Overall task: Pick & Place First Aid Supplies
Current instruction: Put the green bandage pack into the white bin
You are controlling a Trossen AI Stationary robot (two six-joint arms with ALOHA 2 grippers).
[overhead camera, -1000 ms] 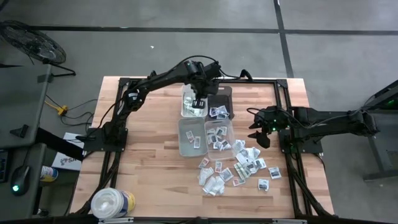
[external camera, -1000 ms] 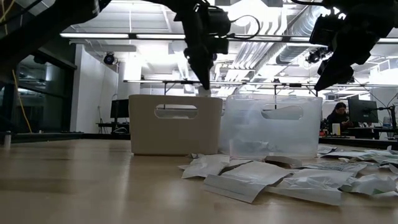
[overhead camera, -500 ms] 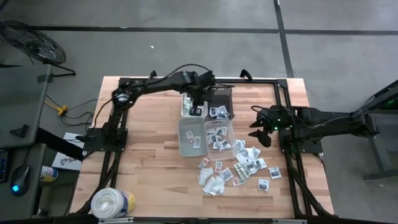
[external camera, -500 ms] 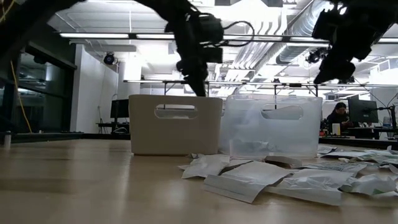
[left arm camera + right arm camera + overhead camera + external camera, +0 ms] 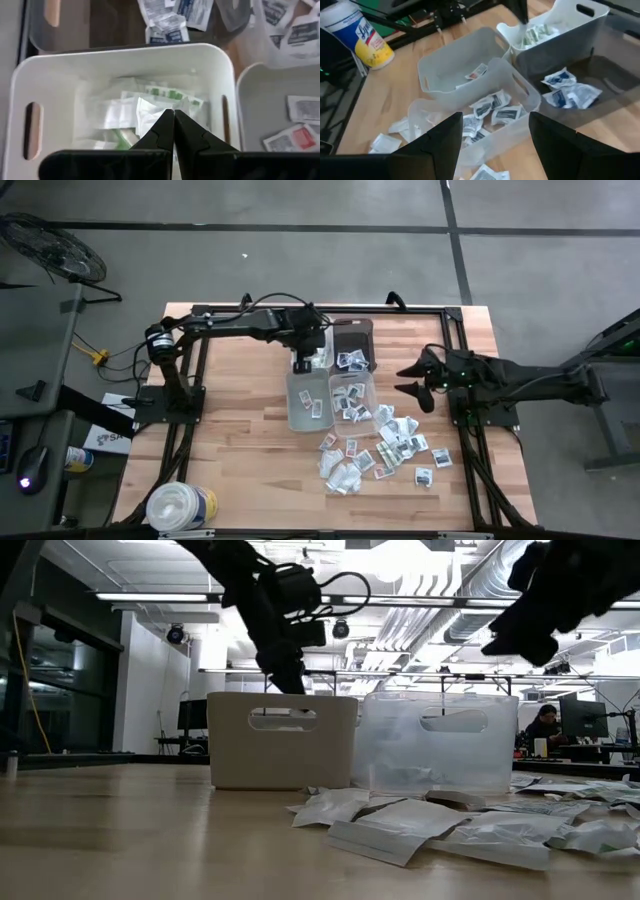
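Observation:
Loose first aid supplies (image 5: 385,448) lie in a heap on the table's near right; more packets sit in the bins. My left gripper (image 5: 173,115) is shut with a white packet between its fingertips. It points steeply down over the white bin (image 5: 120,52), just above the green-printed packets (image 5: 167,94) inside; the low view shows its tips (image 5: 290,685) at about rim height. My right gripper (image 5: 412,378) hangs open at the table's right, clear of everything, its fingers (image 5: 445,135) about half spread.
A dark bin (image 5: 355,330) stands right of the white bin (image 5: 322,358). Two clear bins (image 5: 300,415) (image 5: 366,385) with packets stand nearer. A big white tub (image 5: 180,505) sits at the near left corner. Bare wood lies left of the bins.
My left gripper, still shut, has gone down and toward the table's left and near edges over the white bin, its arm folding back. My right gripper has tipped up from pointing down to more nearly level, staying open where it was.

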